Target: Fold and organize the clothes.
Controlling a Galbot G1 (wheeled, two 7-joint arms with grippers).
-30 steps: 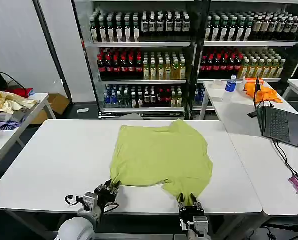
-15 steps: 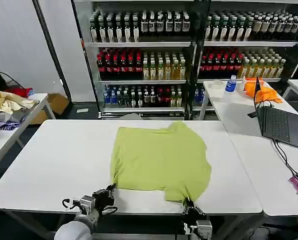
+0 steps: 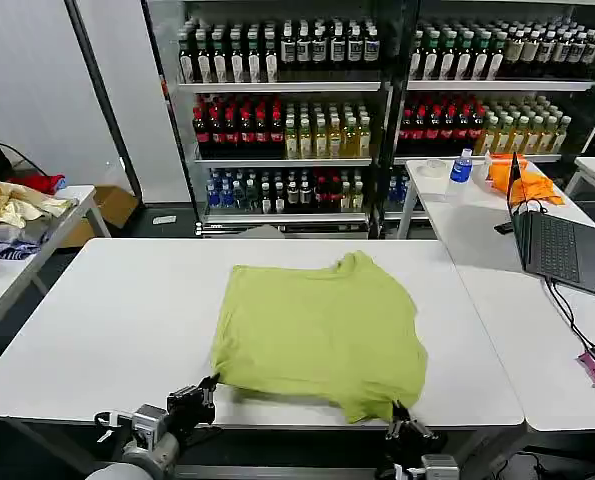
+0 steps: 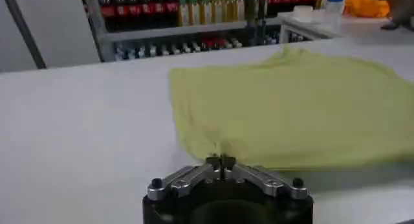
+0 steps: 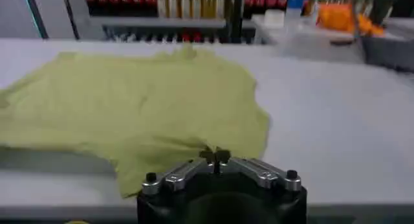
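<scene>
The lime T-shirt [image 3: 317, 330] lies partly on the white table [image 3: 107, 320], its plain side up, its near hem held up at the table's front edge. My left gripper [image 3: 209, 382] is shut on the shirt's near left corner, and the cloth [image 4: 284, 109] puckers at the closed fingertips [image 4: 220, 160]. My right gripper [image 3: 397, 408] is shut on the near right corner at the table's edge. There the shirt [image 5: 129, 115] bunches into the pinched fingertips [image 5: 215, 156].
A second table [image 3: 517, 300] on the right holds an open laptop [image 3: 562, 250], cables, orange cloth [image 3: 522, 185] and a bottle. A side table at left carries a cream and red cloth heap [image 3: 12, 205]. Drink coolers [image 3: 377, 100] stand behind.
Both grippers have pulled back toward me with the shirt's near corners, lifting the shirt's near side off the table.
</scene>
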